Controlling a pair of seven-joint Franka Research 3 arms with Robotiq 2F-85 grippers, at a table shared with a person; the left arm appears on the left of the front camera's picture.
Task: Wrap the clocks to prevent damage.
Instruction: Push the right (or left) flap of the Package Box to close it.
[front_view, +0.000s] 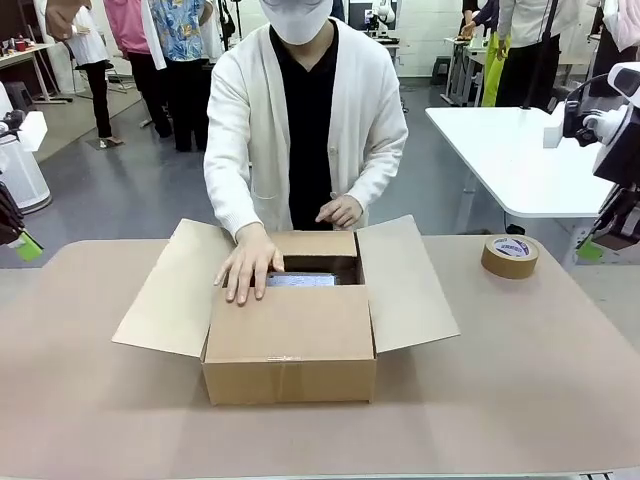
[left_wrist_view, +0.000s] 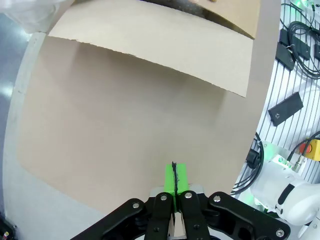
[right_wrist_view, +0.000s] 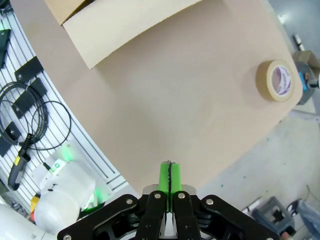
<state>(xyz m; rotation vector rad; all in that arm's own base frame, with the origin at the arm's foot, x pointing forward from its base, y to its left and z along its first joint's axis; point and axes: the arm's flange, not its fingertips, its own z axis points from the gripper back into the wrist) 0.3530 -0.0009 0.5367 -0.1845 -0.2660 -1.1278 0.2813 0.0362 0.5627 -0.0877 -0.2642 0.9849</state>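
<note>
The green pads (left_wrist_view: 169, 180) of the left gripper (left_wrist_view: 174, 177) are pressed flat together with nothing between them, poised above the bare tan table covering (left_wrist_view: 115, 140). Beyond the tips, a side flap (left_wrist_view: 160, 45) of the cardboard box lies folded outward. The right gripper (right_wrist_view: 170, 175) is likewise clamped together on nothing above the same covering. The box's other side flap (right_wrist_view: 120, 25) lies ahead of it, and a roll of brown packing tape (right_wrist_view: 276, 80) lies flat on the table, well apart from the box. In the front view, both arms stand at the table's left and right edges. At centre sits the open cardboard box (front_view: 290, 350), its side flaps spread wide. Inside it, the bubble-wrapped bundle of clocks (front_view: 300, 281) shows as a whitish strip past the near flap. A person in a white cardigan stands at the far side, one hand (front_view: 248, 265) spread on the near flap's edge beside the bundle, the other hand (front_view: 340, 211) held in front of the waist.
</note>
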